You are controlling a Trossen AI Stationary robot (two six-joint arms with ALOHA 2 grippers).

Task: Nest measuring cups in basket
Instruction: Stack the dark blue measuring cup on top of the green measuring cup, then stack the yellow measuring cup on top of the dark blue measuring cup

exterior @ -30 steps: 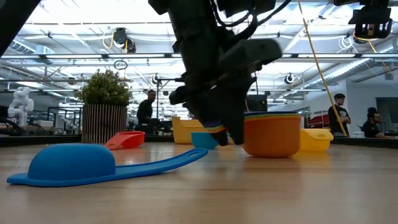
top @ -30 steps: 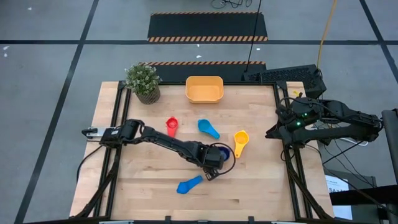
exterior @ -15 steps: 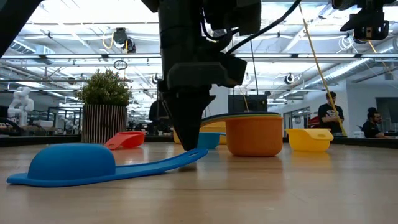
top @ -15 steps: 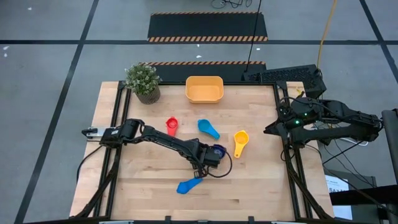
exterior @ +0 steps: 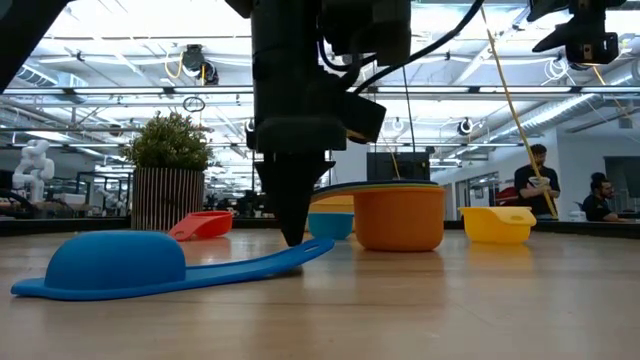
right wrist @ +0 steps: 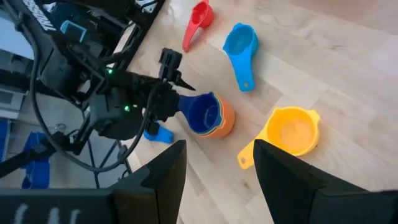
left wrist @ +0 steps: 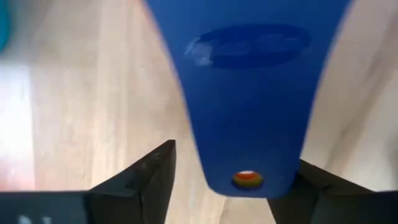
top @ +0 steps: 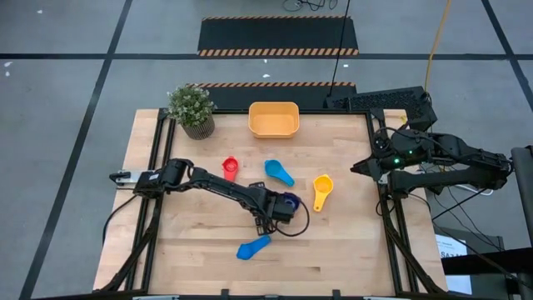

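A nested stack (top: 289,202) stands on the table's middle: an orange cup (exterior: 400,215) outside, a thin green rim, a dark blue cup (right wrist: 202,112) inside. My left gripper (top: 268,221) points down just left of the stack, open, its fingers on either side of the dark blue handle (left wrist: 249,112). A light blue cup (top: 254,247) lies upside down nearer. Another light blue cup (top: 279,172), a red cup (top: 230,168) and a yellow cup (top: 322,190) sit apart. The orange-yellow basket (top: 274,119) rests at the far edge. My right gripper (right wrist: 217,180) waits part open above the table's right part. My left gripper stands from above with the free end of the dark blue handle (left wrist: 249,177) between its open fingers. One finger (left wrist: 308,180) lies close to the handle's edge, and I cannot tell whether it touches. The stack rests upright on the table.
A small potted plant (top: 191,108) stands at the far left corner beside the basket. Black frame rails run along the left and right table edges (top: 383,208). People show in the room beyond the table in the low view.
My left gripper has moved a little toward the table's left edge and tipped from a slant to upright, pointing straight down. The nested stack has slid a short way left along the table with it. The other cups have stayed in place.
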